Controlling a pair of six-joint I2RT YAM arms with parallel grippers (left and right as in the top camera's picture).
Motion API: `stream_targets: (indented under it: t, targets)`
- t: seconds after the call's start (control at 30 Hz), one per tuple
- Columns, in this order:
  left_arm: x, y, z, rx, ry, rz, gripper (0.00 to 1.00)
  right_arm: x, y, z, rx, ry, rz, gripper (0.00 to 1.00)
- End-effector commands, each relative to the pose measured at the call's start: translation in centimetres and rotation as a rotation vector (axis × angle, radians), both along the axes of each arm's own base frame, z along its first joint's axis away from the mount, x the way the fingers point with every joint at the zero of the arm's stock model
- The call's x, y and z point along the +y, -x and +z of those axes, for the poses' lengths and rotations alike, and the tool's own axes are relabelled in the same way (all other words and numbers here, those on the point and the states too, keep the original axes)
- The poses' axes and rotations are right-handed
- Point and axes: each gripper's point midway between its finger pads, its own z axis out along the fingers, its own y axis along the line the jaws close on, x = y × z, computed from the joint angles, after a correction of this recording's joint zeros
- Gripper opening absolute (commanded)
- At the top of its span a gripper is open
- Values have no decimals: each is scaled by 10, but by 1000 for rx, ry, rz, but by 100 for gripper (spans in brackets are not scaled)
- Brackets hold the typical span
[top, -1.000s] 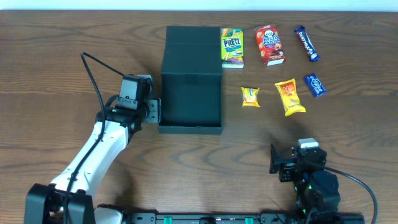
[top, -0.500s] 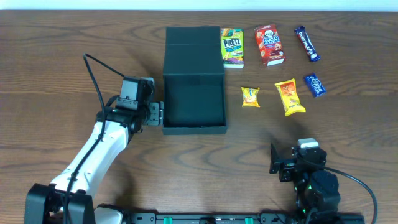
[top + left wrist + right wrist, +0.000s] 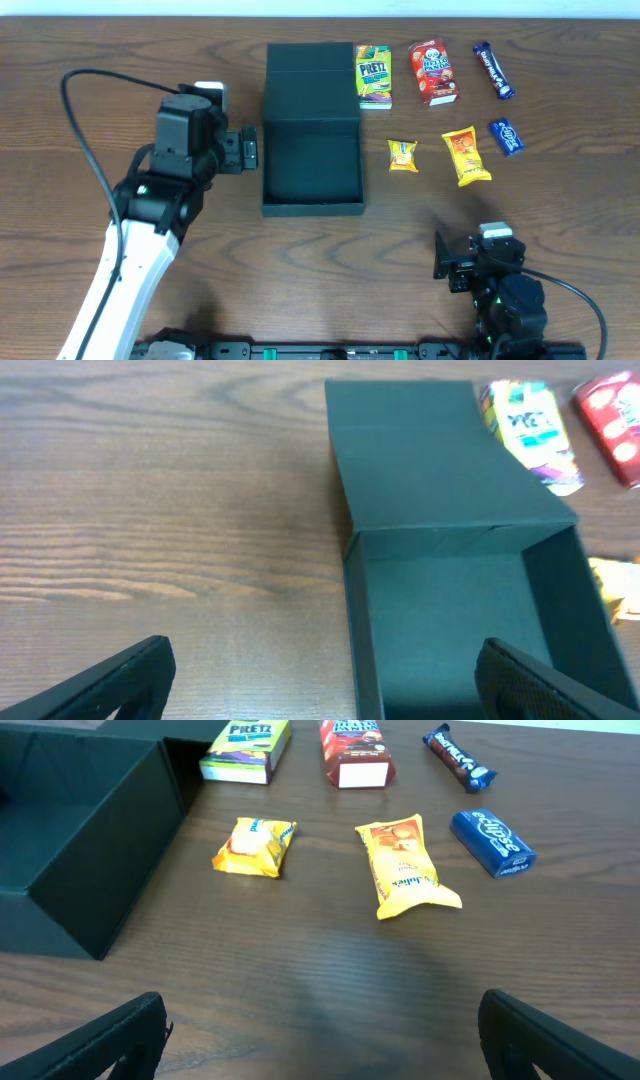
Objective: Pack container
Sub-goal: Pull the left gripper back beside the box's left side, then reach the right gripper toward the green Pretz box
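A: Two arms overhead. Where's the container (image 3: pixel 312 165)?
B: Upper middle of the frame, black, open, flap lid lying flat toward the top edge. Nothing inside.
A: Left gripper (image 3: pixel 252 150)?
B: Just beside the container's left wall, fingers apart, holding nothing. Can't tell if it touches the wall.
A: Right gripper (image 3: pixel 440 255)?
B: Bottom right, well apart from everything, jaws spread and empty.
A: Snacks?
B: All right of the container. Pretz box (image 3: pixel 373 77) is against the lid's right edge, with the red box (image 3: pixel 433 72) and dark blue bar (image 3: pixel 493 70) further right. Below them are the small yellow packet (image 3: pixel 403 155), orange packet (image 3: pixel 466 155) and blue packet (image 3: pixel 506 136).
A: Left wrist view?
B: Both fingers (image 3: pixel 110 680) in the bottom corners, wide apart. Container fills centre to lower right, lid above it.
A: Right wrist view?
B: Fingers (image 3: pixel 560 1040) in the bottom corners, wide apart over bare table (image 3: pixel 320 980). Container at the left edge, packets across the upper middle.
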Motion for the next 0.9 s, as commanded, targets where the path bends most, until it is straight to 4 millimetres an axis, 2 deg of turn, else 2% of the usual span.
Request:
stream_targets:
  t: [0.0,0.1,0.27,0.4,0.5,0.7,0.87]
  targets:
    - [4,3,4,-5,-14,8,98,0,0,1,-3,-14,-6,99]
    - [4,6,1,9,-17,7,98,5,-5,15,-56,-93,-13,99]
    - [4,9,-2,27,-18,4,96,27,-9,41,-90,-473,-4,99]
    - [-5,11,-2,35,20,-36,95,34,-7,40,-25,-688,-41,99]
    - [-9,12,-2,40,36,-53,95,36,-6,40,-16,-713,-38,99]
    - [-17,14,-2,47,67,-87,95,53,0,43,22,-758,51,99]
    - [-17,14,-2,46,67,-87,95,67,1,71,-62,-771,178,99]
